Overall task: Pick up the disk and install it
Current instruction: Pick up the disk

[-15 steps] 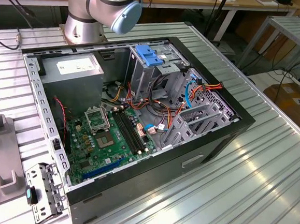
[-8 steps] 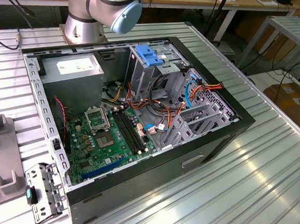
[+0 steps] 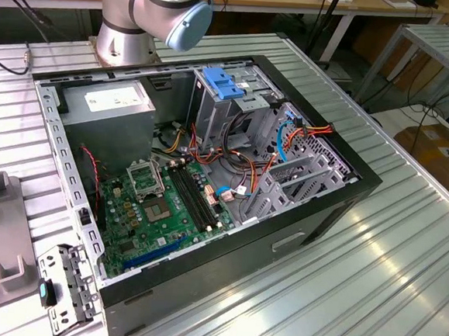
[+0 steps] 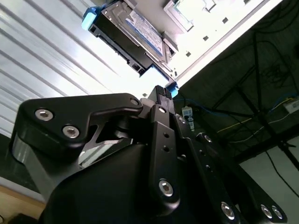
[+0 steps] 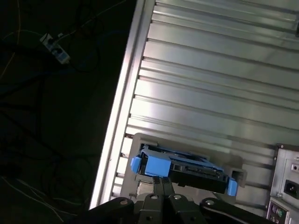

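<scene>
The disk (image 5: 187,169) is a flat metal drive with blue plastic rails at both ends. It rests on a grey holder (image 5: 236,161) on the ribbed metal table. In the second wrist view the disk (image 4: 133,30) shows its labelled face and a blue rail end. My gripper (image 5: 161,183) has its black fingers close together with no gap showing, their tips well above the disk, in line with one blue rail in the view. In the second wrist view the gripper (image 4: 161,89) ends well above the drive, in line with a blue rail tip.
The open computer case (image 3: 306,213) lies on the table with the motherboard (image 3: 159,209), a grey power supply (image 3: 109,100) and a metal drive cage with a blue latch (image 3: 223,82). The arm's base (image 3: 126,28) stands behind it. The table edge (image 5: 119,121) runs beside the disk.
</scene>
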